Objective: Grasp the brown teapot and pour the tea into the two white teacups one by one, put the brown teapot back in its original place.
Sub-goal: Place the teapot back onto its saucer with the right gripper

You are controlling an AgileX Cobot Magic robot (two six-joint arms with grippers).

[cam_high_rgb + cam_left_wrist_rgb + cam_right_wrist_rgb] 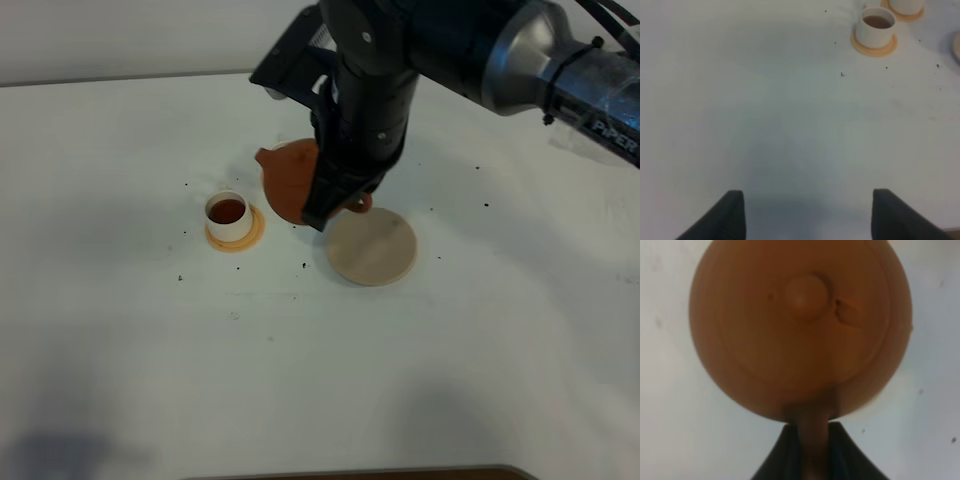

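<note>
So the right hand (pixel 810 450) is clamping down on the loop handle of the squat round reddish-brown clay teapot (pixel 290 178), fingers pinched tight on it, and in the right wrist view the pot is filling nearly the whole picture, with the knobbed lid (pixel 805 296) facing straight at the camera. From the high camera the black right arm (pixel 365 100) is reaching in from the upper right and covering a good chunk of the pot, which is being held up off the bench and tipped, its short spout (pixel 264 156) pointing off to the left. Just right of the pot and a bit nearer the camera, the flat round pale beige saucer (pixel 372 248) is sitting bare on the white bench (pixel 450 360). Left of the pot, a small white cylindrical teacup (pixel 229 214) with dark tea in it is standing on an orange-tan round coaster (pixel 250 236). The left wrist view is showing a second white teacup (pixel 906 5) on its own coaster just beside that one, but I can't tell whether it's filled. The left hand (pixel 807 212) is hanging over bare bench, well apart from the cups, fingers spread wide with nothing between them.
</note>
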